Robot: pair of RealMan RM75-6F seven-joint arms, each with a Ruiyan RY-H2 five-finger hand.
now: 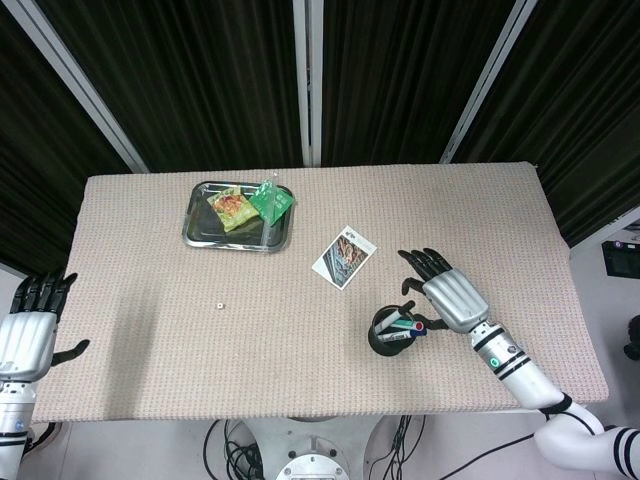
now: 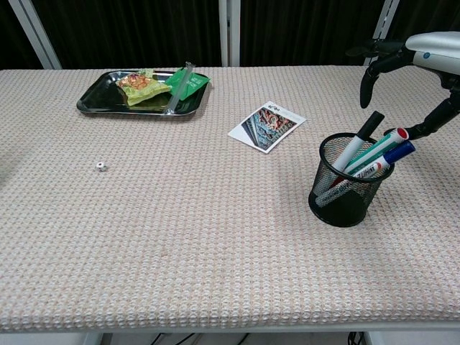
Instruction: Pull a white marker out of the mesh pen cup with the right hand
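Above the mesh pen cup (image 2: 345,181) my right hand (image 1: 447,294) hovers with fingers spread and nothing in them, the fingers (image 2: 364,92) pointing forward and only the thumb close to the marker caps. The cup stands near the right front of the table, and the markers lean in it toward my right: a white marker with a black cap (image 2: 357,145), another white one with a red cap (image 2: 376,147), and a blue-capped one (image 2: 392,156), its white barrel with printed lettering lying lowest. None of them is gripped yet; whether my thumb brushes the red cap I cannot tell from either view.

I judge this to be the approach, with the grasp not yet made. Next I need to lower the hand a little, pinch one white barrel just below its cap between thumb and a finger, and draw it along its own lean so the light cup does not tip or drag.

My left hand (image 1: 28,325) rests open off the left front corner, holding nothing.

The table (image 2: 215,251) wears a beige woven cloth. On it lie a printed card (image 2: 267,126) near the middle, a tiny white object (image 2: 100,166) to the left, and a dark metal tray (image 2: 97,104) with green snack packets (image 2: 154,84) at the back. Black curtains with pale frame bars close the room behind.
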